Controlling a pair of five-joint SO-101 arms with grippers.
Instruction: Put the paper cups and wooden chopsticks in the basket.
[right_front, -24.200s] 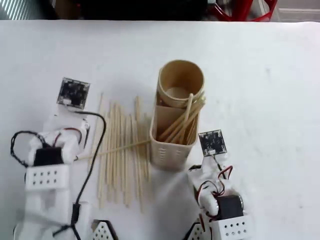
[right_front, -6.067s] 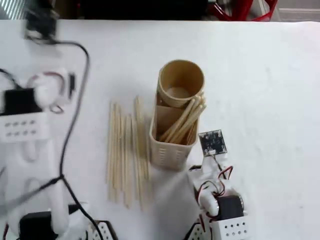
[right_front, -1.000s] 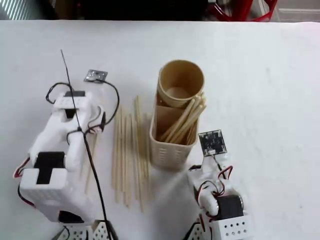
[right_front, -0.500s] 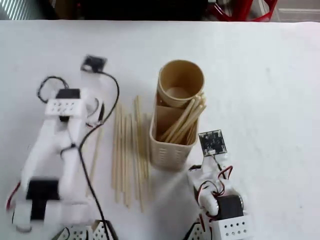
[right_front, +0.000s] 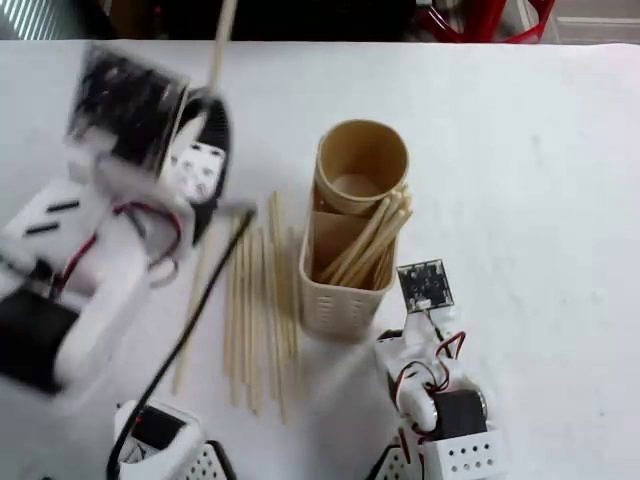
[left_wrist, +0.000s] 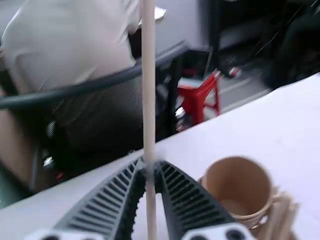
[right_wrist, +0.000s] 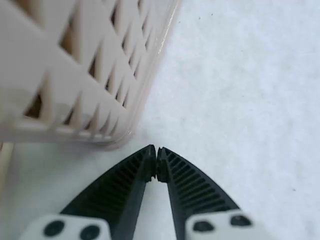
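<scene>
**left claw has one stick, basket sits at 4 o'clock from it**

left claw (left_wrist: 149, 172) is pinching a single stick (left_wrist: 148, 75) between its tips; the stick passes through the pinch and pokes out well beyond the tips. in the high view that arm is blurred and raised over the table's left part. the held stick's long axis runs roughly 12–6 there, its free end leaning a touch toward 1 o'clock and crossing the far table edge.

basket (right_front: 340, 305) is right of the claw, at about 4 o'clock, near but apart. its long axis also runs 12–6. the cup (right_front: 362, 150) sits upright in the 12 o'clock compartment, mouth up. the 6 o'clock compartment has several sticks in it (right_front: 372, 240), leaning toward 1–2 o'clock with their ends over the rim by the cup.

loose sticks (right_front: 255, 320) lie flat on the table just beside the basket at its 9 o'clock side, all near parallel along 12–6.

right claw (right_wrist: 156, 162) is pressed together on nothing, low over the table just off a basket corner. in the high view that arm is at 5 o'clock from the basket.

judgement: left arm owns this step. the stick must travel toward 4 o'clock and go down end-first into the 6 o'clock compartment. the leaning sticks there could block it.
</scene>
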